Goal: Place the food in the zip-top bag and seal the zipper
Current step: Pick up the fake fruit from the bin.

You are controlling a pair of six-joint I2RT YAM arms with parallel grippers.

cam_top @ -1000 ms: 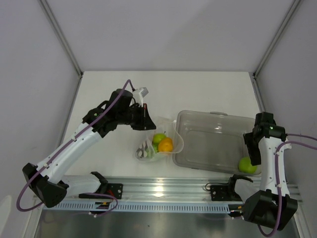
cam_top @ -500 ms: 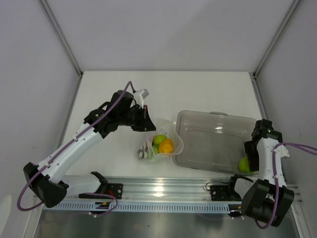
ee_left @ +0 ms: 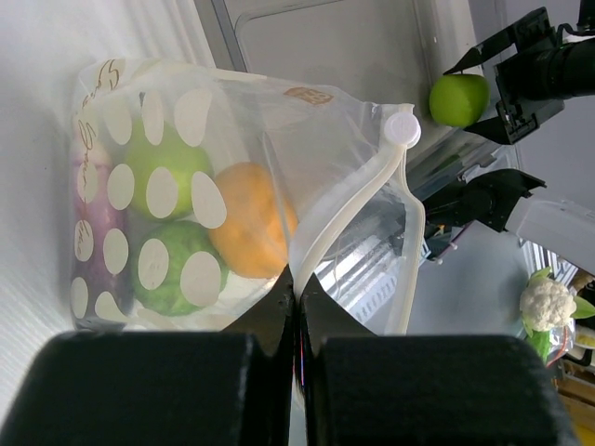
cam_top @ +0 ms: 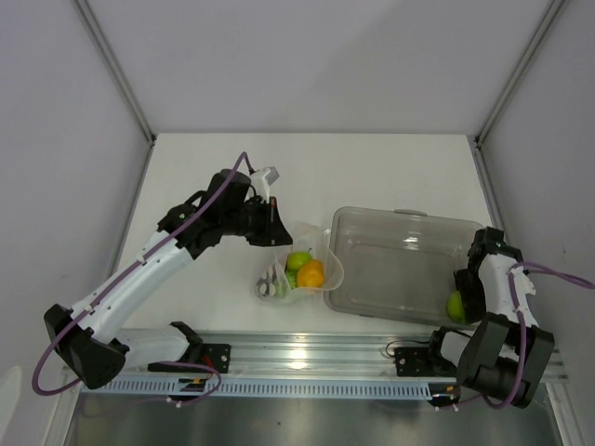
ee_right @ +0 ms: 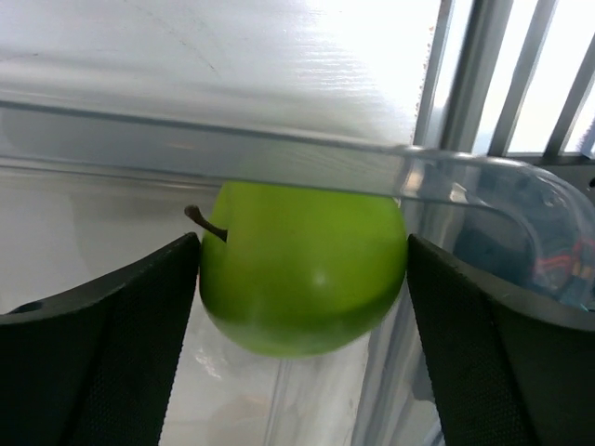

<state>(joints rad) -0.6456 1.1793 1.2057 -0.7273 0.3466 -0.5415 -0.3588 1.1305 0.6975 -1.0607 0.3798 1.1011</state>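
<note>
The zip-top bag [cam_top: 299,275] lies on the table left of the tub, mouth open. Through it in the left wrist view [ee_left: 186,111] I see the orange [ee_left: 251,221], the pear [ee_left: 156,167], a green fruit [ee_left: 177,268] and the purple eggplant [ee_left: 88,223]. My left gripper [cam_top: 278,226] is shut on the bag's edge [ee_left: 297,297], beside the pale zipper strip [ee_left: 349,214]. My right gripper [cam_top: 463,299] is in the tub's near right corner. Its fingers [ee_right: 139,325] touch both sides of a round green fruit [ee_right: 302,269], which shows partly in the top view [cam_top: 454,307].
The rigid clear grey tub [cam_top: 400,215] stands at the right; its rim [ee_right: 279,153] crosses just in front of the green fruit. A metal rail [cam_top: 316,358] runs along the near table edge. White walls enclose the table on three sides.
My right arm has lowered and swung its gripper down over the green fruit in the tub corner, now covering part of it. The left arm and the bag have not moved.
</note>
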